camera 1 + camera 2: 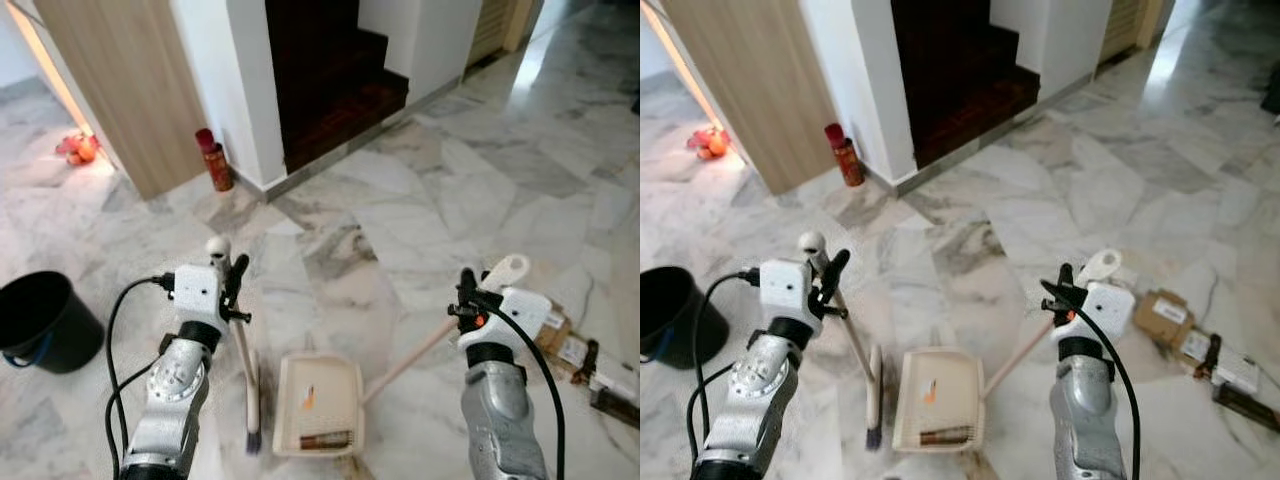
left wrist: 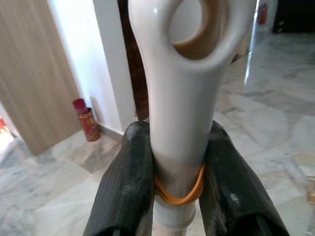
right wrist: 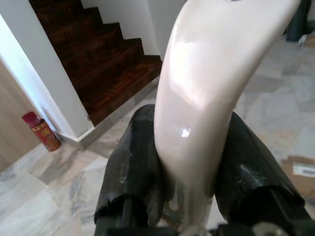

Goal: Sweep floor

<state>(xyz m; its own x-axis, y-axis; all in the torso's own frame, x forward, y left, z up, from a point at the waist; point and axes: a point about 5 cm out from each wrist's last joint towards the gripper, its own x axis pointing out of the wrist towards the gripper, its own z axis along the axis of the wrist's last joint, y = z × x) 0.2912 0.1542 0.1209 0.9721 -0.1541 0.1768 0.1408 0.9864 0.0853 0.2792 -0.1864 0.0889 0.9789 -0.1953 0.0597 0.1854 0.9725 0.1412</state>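
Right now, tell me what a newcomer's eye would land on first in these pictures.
First the two tools in hand: the left gripper is shut on a broom handle, the right gripper on a dustpan handle, with the pan flat on the marble floor between the arms and some debris in it. Next, the dark stairs ahead, a red can at the wall corner, and a black bucket to the left.

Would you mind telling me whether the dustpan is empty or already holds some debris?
Not empty: the dustpan holds a small orange scrap and a dark brown strip near its near edge.
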